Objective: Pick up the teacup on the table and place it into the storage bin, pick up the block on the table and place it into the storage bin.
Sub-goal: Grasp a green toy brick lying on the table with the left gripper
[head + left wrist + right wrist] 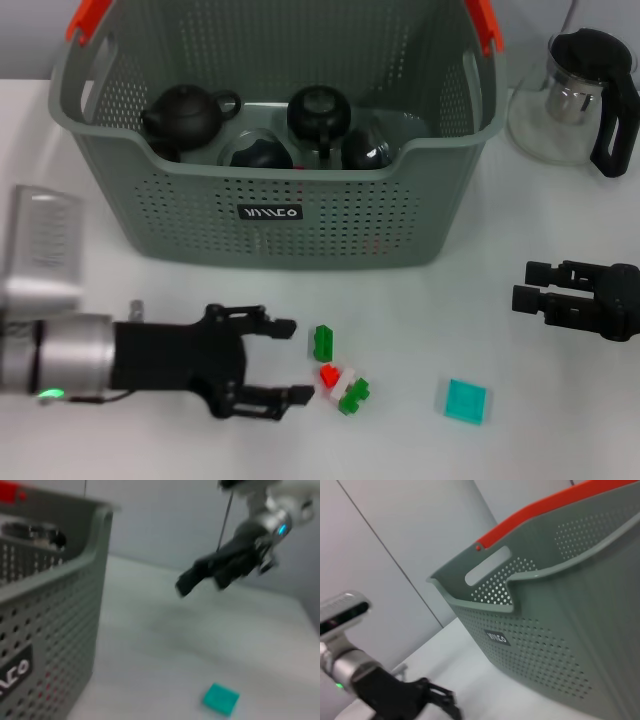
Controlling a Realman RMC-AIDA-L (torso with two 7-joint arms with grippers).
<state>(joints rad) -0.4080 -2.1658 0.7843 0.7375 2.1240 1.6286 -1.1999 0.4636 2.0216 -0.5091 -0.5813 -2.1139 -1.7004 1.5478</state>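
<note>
Black fingers of the left gripper [288, 360] gape wide, holding nothing, with the block [337, 377] cluster just off their tips and the storage bin [420, 215] beyond. Risk: one tip nudges the loose pieces apart, leaving a partial grab. Right gripper [528, 285] hangs idle well aside, also spread and empty.
</note>
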